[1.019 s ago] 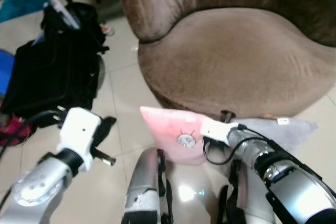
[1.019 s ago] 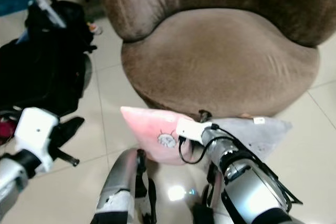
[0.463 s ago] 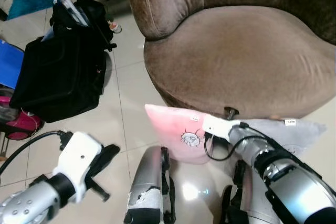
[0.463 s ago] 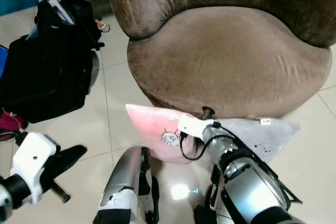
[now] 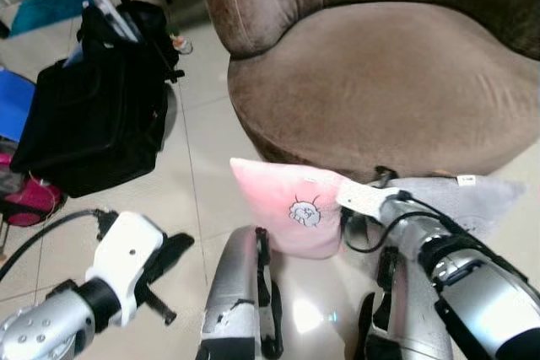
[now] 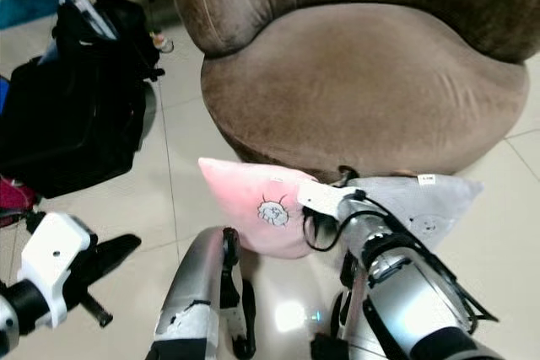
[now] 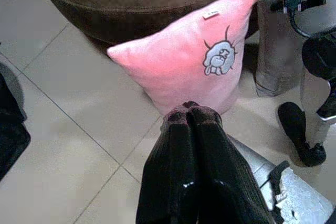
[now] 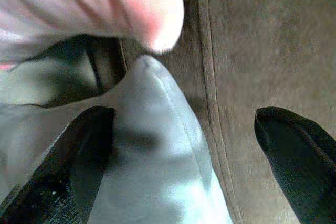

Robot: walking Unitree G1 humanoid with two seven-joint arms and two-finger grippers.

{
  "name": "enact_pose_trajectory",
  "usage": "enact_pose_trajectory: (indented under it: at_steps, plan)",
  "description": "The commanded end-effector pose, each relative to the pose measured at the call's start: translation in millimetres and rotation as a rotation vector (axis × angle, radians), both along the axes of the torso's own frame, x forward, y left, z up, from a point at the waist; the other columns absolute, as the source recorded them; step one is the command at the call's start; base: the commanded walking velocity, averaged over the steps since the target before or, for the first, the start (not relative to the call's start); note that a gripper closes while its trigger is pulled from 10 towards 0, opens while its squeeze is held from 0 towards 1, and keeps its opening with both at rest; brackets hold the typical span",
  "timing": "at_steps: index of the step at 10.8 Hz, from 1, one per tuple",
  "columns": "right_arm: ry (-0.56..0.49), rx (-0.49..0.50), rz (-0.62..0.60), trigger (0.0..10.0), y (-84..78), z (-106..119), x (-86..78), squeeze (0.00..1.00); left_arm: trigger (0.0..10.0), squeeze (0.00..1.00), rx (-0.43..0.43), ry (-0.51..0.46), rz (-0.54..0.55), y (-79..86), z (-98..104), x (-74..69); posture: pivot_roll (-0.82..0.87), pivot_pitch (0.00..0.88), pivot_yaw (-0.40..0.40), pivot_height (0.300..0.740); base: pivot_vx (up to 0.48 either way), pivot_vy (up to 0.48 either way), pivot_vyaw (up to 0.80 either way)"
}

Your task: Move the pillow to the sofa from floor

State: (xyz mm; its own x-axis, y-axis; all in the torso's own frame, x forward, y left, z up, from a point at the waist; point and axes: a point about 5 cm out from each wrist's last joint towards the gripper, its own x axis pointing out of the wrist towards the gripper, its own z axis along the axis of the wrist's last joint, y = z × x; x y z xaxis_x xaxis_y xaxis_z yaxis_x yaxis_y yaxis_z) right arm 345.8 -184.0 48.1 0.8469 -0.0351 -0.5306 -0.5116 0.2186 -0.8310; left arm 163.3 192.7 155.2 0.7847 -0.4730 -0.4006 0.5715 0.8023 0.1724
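Pink pillow (image 5: 291,212): stands on edge on the tiled floor (image 5: 198,166), against the front base of the sofa (image 5: 380,94), beside a grey pillow (image 6: 422,200) that lies to its right.
Right pincer (image 8: 184,145): spread wide, one finger (image 8: 68,156) at each side of the grey pillow's edge, close to the sofa's base; it grasps nothing.
Left pincer (image 7: 190,114): clenched, fingertips pressed together, in the air well above the floor, to the left of the pink pillow and clear of it.
Open room: the sofa seat is bare and broad; to the left, floor runs free up to a black bag (image 5: 93,115).
Change: over the last second the left arm has dropped lower, and the pink pillow stands more upright.
Count: two pillows, one sofa, one black bag, two pincers.
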Motion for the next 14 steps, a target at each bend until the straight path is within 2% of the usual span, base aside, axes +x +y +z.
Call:
enact_pose_trajectory:
  at_steps: [1, 3, 5, 8, 10, 11, 13, 14]
  plan:
    - [0.001, 0.016, -0.018, 10.0, 0.3, 0, 0.5, 0.0, 10.0, 0.0, 0.002, -0.014, -0.018, -2.1, 5, -3.3, 0.49, 0.292, 0.19, 0.538, 0.0, 0.0, 0.0]
    - [-0.01, 0.014, 0.01, 10.0, 1.8, 5, 4.0, 0.0, 10.0, 0.0, -0.003, -0.008, -0.015, -2.8, 7, -9.1, 0.51, 0.297, 0.195, 0.538, 0.0, 0.0, 0.0]
    - [0.015, -0.042, 0.05, 10.0, 3.0, 3, 2.3, 0.0, 10.0, 0.0, 0.001, 0.0, -0.017, -2.2, 7, -12.7, 0.51, 0.297, 0.2, 0.538, 0.0, 0.0, 0.0]
    - [-0.009, -0.124, -0.001, 10.0, -15.3, 8, 4.1, 0.0, 10.0, 0.0, 0.018, 0.006, -0.008, 2.4, 10, -16.3, 0.52, 0.306, 0.203, 0.538, 0.0, 0.0, 0.0]
    - [-0.007, -0.178, 0.013, 10.0, -21.4, 8, 2.8, 0.0, 10.0, 0.0, 0.025, 0.003, -0.011, 3.7, 14, -17.0, 0.52, 0.307, 0.217, 0.538, 0.0, 0.0, 0.0]
    - [-0.003, -0.188, 0.019, 9.1, -21.4, 7, 2.1, 0.0, 10.0, 0.0, 0.026, 0.007, -0.015, 3.8, 14, -17.6, 0.52, 0.307, 0.217, 0.538, 0.0, 0.0, 0.0]
    - [0.013, -0.208, 0.045, 0.0, -19.0, 3, -0.5, 0.0, 10.0, 0.0, 0.026, 0.015, -0.024, 3.6, 15, -18.8, 0.52, 0.306, 0.227, 0.538, 0.0, 0.0, 0.0]
    - [0.024, -0.227, 0.057, 0.0, -19.0, 1, -1.8, 0.0, 10.0, 0.0, 0.027, 0.016, -0.026, 3.2, 15, -17.8, 0.52, 0.306, 0.227, 0.538, 0.0, 0.0, 0.0]
